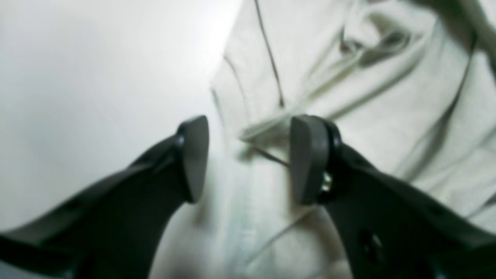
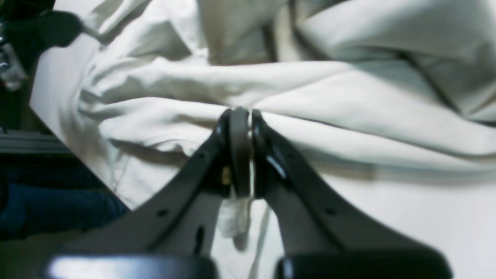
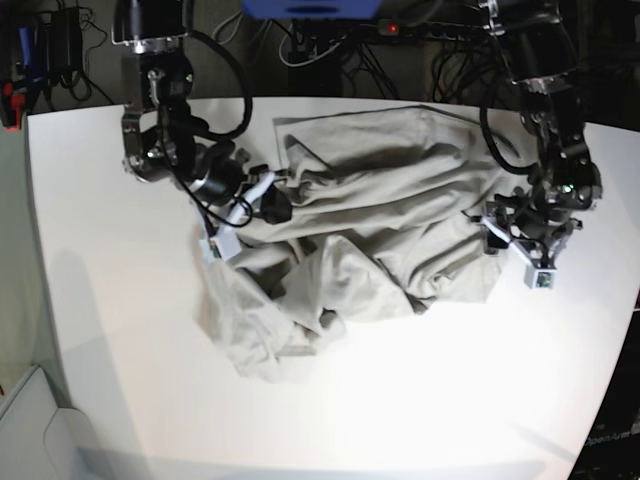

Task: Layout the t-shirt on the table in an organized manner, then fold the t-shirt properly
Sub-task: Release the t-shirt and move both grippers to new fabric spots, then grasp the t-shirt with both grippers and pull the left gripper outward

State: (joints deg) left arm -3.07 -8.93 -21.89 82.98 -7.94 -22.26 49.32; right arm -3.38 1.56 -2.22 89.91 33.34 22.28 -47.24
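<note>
T-shirt [image 3: 370, 210]: lying crumpled and bunched across the middle of the table [image 3: 110, 330], one end trailing toward the near edge. Right gripper [image 2: 241, 116]: clenching a fold of the shirt's cloth, jaws pressing together on it. Left gripper [image 1: 248, 159]: hovering with jaws standing apart over the shirt's edge, holding nothing, beside bare tabletop.

Dark backdrop along top of base view: tangled black cables [image 3: 330, 50], a blue box [image 3: 310, 8] top centre, red light [image 3: 393, 28] beside it. Pale grey floor [image 3: 15, 300] at left edge. Bright overhead lighting.
</note>
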